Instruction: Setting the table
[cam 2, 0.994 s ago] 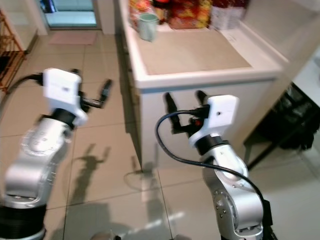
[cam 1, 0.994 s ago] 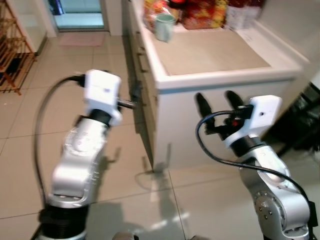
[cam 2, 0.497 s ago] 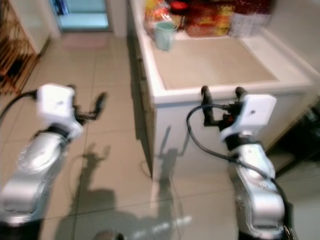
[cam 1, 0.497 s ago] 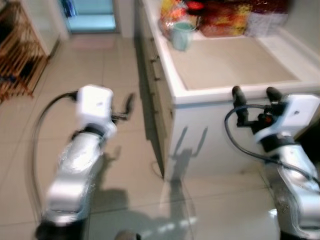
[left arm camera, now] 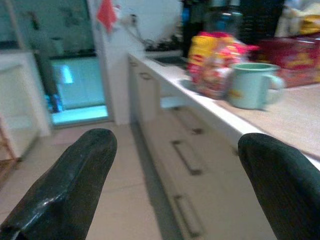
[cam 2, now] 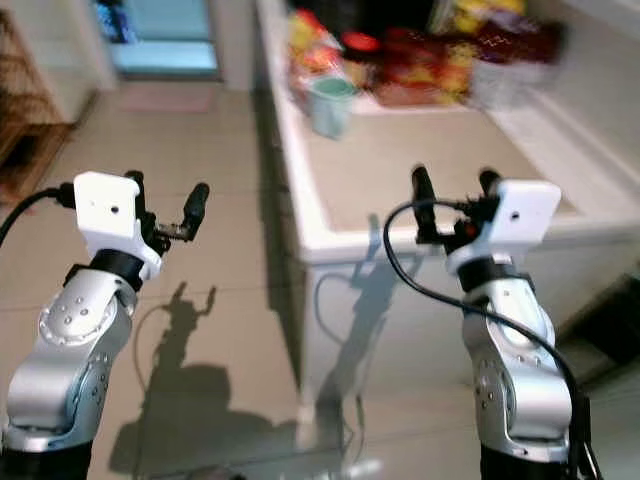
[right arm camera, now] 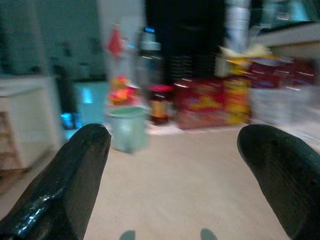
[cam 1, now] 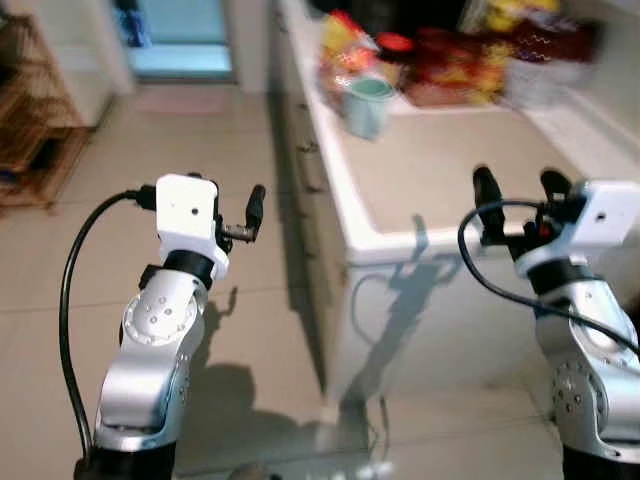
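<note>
Kitchen, tiled floor (cam 1: 60,300), white worktop (cam 1: 450,175) with drawers along its side. Green mug (cam 1: 367,106) stands upright at the far end of the worktop, handle side-on in the left wrist view, touching or just beside blurred red and yellow packets (cam 1: 450,65); no writing readable. Left gripper (cam 2: 160,210) over the floor beside the drawers, fingers wide open, empty. Right gripper (cam 2: 452,190) at the worktop's near edge, fingers wide open, empty.

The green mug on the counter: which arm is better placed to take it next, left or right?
Probably the right. The right claw is open and raised at the counter's near edge, facing the green mug. The left claw, also open, is over the floor beside the cabinets.
</note>
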{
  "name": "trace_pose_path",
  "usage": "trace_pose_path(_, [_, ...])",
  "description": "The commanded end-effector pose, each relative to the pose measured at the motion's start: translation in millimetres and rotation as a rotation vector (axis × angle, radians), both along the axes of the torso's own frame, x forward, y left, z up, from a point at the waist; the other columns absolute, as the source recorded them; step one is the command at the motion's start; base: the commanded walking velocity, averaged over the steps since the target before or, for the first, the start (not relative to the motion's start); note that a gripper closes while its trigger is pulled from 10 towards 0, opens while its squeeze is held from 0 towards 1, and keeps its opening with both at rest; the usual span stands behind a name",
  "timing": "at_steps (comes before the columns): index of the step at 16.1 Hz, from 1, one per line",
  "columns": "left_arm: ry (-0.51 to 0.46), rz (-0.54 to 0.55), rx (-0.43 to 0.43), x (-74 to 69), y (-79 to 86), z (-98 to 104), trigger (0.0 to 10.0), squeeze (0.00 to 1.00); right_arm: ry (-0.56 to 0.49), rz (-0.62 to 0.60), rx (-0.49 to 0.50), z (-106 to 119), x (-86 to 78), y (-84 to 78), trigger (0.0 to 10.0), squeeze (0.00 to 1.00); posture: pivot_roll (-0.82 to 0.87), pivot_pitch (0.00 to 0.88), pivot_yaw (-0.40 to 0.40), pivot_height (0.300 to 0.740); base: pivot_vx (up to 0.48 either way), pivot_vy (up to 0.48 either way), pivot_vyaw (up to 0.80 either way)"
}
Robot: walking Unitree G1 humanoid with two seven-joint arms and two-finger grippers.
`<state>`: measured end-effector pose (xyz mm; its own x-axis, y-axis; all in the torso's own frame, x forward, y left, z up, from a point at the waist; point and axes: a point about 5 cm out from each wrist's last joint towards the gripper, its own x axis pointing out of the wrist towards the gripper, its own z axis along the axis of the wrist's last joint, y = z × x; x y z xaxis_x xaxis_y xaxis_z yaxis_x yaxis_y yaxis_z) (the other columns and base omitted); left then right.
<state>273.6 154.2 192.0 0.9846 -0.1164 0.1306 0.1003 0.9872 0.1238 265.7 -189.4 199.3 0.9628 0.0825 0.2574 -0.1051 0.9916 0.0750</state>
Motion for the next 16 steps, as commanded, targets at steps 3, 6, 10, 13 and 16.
trace_pose_path(3, [-0.027,0.014,0.012,1.1,1.0,6.1,10.0,0.0,0.014,0.063,-0.012,-0.5,2.7,4.5,10.0,0.0,0.04,0.042,-0.048,0.74,0.453,0.0,0.0])
trace_pose_path(6, [-0.028,0.016,0.016,0.7,0.5,6.6,10.0,0.0,0.017,0.076,-0.016,-0.9,4.1,5.9,10.0,0.0,0.04,0.047,-0.054,0.74,0.449,0.0,0.0])
trace_pose_path(10, [-0.02,0.007,0.017,0.4,0.4,5.1,10.0,0.0,0.019,0.082,-0.017,-0.5,5.3,7.3,10.0,0.0,0.04,0.054,-0.049,0.74,0.311,0.0,0.0])
trace_pose_path(13, [-0.006,-0.019,0.038,-0.2,-3.8,2.9,10.0,0.0,0.023,0.072,-0.016,0.0,6.2,6.0,10.0,0.0,0.04,0.055,-0.046,0.74,0.0,0.0,0.0])
trace_pose_path(16, [-0.005,-0.036,0.04,-0.5,-5.1,2.8,10.0,0.0,0.026,0.069,-0.016,-0.8,5.7,5.9,10.0,0.0,0.04,0.056,-0.042,0.74,0.0,0.0,0.0])
